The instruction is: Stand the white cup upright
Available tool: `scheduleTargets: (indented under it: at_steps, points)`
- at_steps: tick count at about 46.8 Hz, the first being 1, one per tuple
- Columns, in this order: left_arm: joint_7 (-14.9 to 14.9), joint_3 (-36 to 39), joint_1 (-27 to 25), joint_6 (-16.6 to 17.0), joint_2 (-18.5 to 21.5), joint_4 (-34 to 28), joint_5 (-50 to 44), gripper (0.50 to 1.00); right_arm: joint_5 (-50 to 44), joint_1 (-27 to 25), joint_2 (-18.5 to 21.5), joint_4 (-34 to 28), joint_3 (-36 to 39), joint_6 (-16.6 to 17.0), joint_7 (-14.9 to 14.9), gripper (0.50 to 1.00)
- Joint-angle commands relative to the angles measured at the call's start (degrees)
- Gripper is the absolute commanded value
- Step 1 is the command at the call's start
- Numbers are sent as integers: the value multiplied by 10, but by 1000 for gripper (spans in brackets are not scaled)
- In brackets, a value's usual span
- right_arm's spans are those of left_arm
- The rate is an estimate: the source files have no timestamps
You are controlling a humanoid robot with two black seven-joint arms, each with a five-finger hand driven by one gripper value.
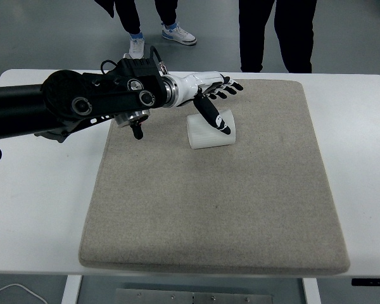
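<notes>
White cup (pixel 209 130) lying on its side on our grey mat (pixel 215 202), our left hand (pixel 206 88) above it, fingers (pixel 231 87) spread, thumb touching cup, white surface (pixel 44 190) beneath.

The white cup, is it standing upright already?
No, the white cup lies on its side on the grey mat, with the left hand reaching over it.

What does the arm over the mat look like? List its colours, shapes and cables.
The left arm is black and bulky, with round joint housings bearing silver discs. A thin black cable loops above the wrist. The left hand has a white glossy back and black segmented fingers with white bands.
</notes>
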Motion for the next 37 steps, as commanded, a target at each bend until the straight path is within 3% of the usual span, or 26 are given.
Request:
scheduleTargets:
  at_steps: [1,11,37]
  points:
    - [1,0,0,1,-9,10,4,986,0,0,0,0,0,0,0,930]
    - [0,54,-1,0,-32,39,5,986,0,0,0,0,0,0,0,930]
    - [-1,67,8,-7,-45,82,33,986,0,0,0,0,0,0,0,930]
